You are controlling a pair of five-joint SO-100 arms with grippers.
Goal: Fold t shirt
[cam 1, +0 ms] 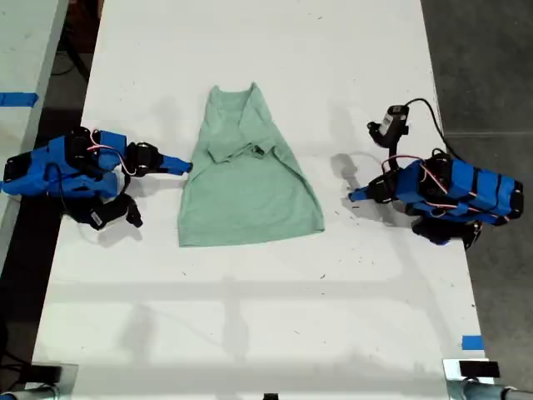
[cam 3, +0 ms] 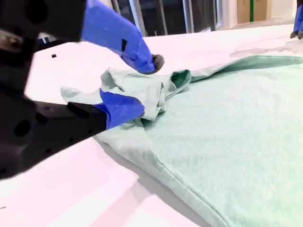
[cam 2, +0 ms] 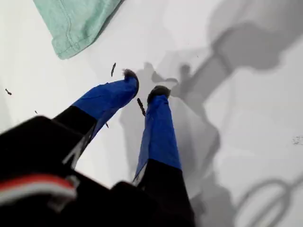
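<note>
The pale mint-green t shirt (cam 1: 250, 187) lies flat on the white table (cam 1: 275, 325), its hem toward the near edge and its sleeves folded inward into a crumpled ridge (cam 1: 248, 150). My second gripper (cam 1: 181, 165) is at the shirt's edge on the exterior view's left. It stands open (cam 3: 137, 82), both fingers above the cloth edge beside the bunched sleeve (cam 3: 142, 87). My first gripper (cam 1: 356, 197) rests on bare table at the exterior view's right, apart from the shirt. Its fingers are a little open (cam 2: 144, 87) with nothing between, and a hem corner (cam 2: 71, 28) lies beyond them.
Dark floor borders the table at both exterior view sides. A second white surface with blue tape (cam 1: 18, 99) stands at the exterior view's left. A blue tape mark (cam 1: 471, 342) sits near the front right corner of that view. Small dark specks (cam 2: 141, 106) dot the tabletop.
</note>
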